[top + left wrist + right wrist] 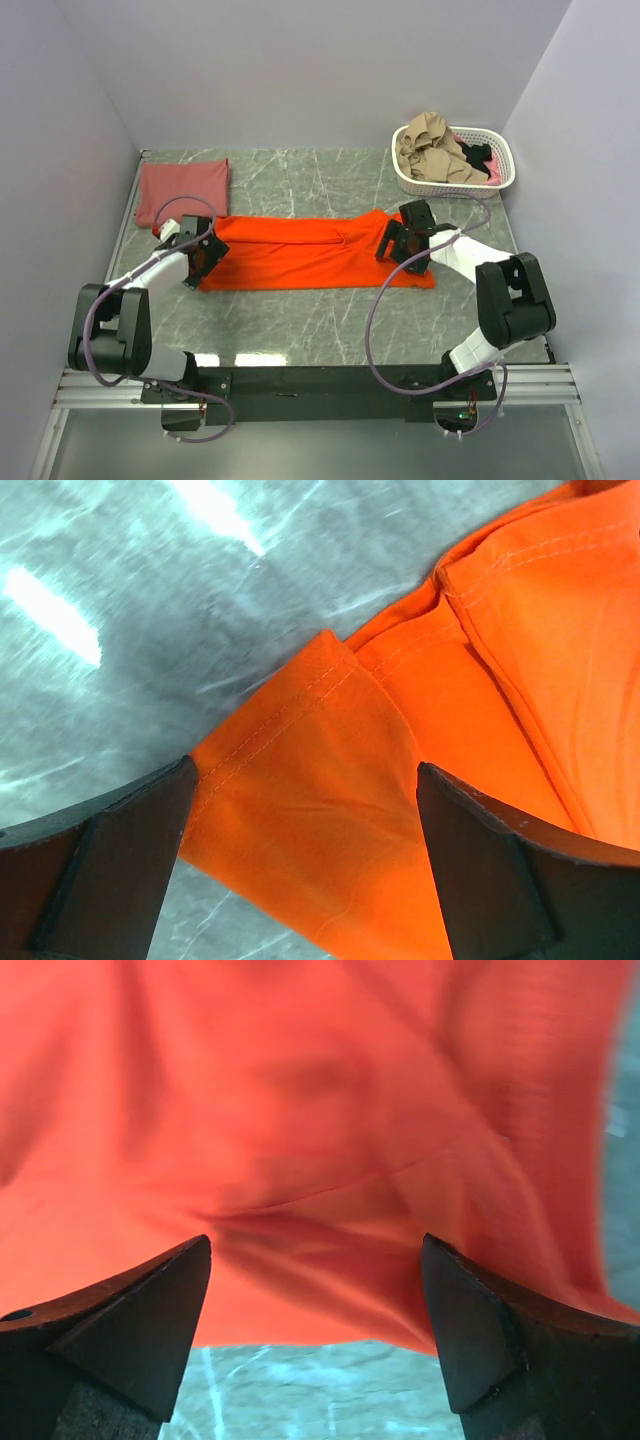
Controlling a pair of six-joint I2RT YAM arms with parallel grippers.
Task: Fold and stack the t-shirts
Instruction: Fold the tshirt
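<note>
A bright orange-red t-shirt (300,250) lies folded into a long strip across the middle of the table. My left gripper (200,252) hovers open over its left end, and the hemmed corner of the orange-red cloth (320,780) shows between the spread fingers. Over the shirt's right end my right gripper (398,240) stands open, with rumpled cloth (310,1160) between its fingers and nothing gripped. A dusty brick-red t-shirt (182,188) lies folded to a rectangle at the back left, apart from both grippers.
A white slotted basket (505,170) at the back right holds tan, black and pink clothes (435,152). Grey walls close in the table on three sides. Marbled tabletop (300,320) shows in front of the orange shirt.
</note>
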